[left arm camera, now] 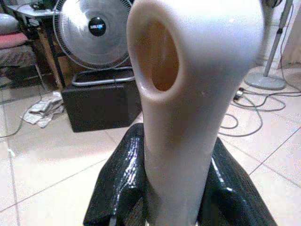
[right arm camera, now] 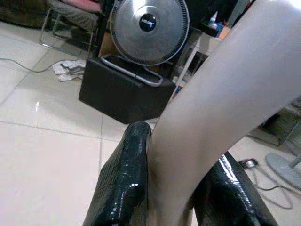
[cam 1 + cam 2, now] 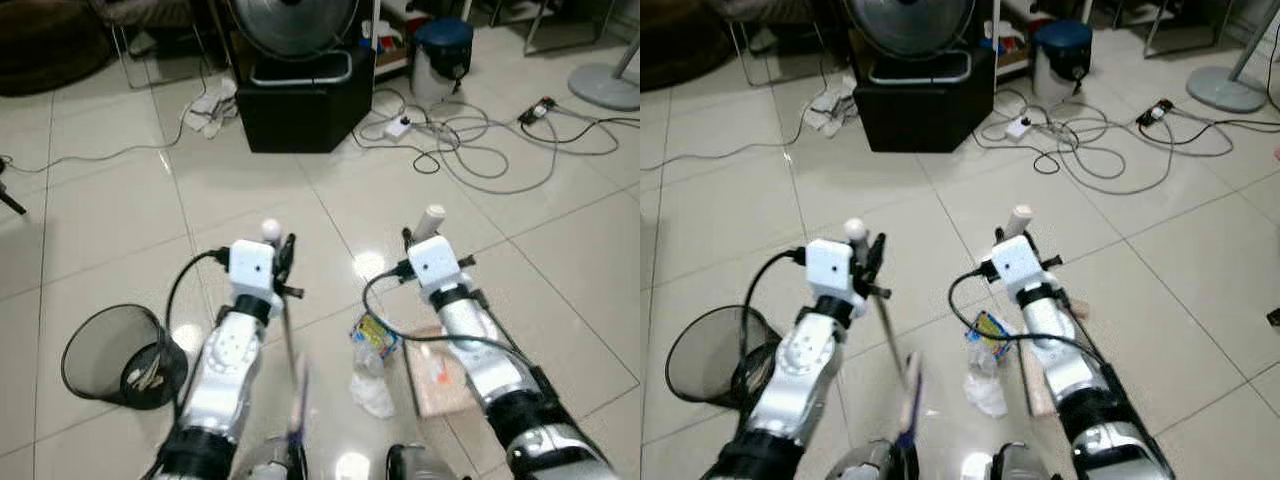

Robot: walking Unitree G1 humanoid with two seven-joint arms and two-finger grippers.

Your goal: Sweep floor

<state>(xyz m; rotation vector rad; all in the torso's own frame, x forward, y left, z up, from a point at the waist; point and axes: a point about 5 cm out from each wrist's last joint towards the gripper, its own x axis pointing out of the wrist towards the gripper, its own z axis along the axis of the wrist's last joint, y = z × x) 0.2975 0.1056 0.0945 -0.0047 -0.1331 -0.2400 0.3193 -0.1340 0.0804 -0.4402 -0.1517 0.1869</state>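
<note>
Your left pincer (image 3: 283, 262) gripped the broom handle (image 1: 197, 94), its long axis running back toward you; your right pincer (image 3: 420, 238) clamped the dustpan handle (image 2: 225, 108) above the tiled floor (image 3: 120, 200), litter (image 3: 372, 360) between the arms.

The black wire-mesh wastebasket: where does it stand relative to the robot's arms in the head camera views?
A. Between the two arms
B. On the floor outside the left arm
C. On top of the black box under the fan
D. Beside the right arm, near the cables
B: the black wire-mesh wastebasket stands on the white tiled floor to the outer side of the left arm, whose left gripper holds a pale handle.
</note>
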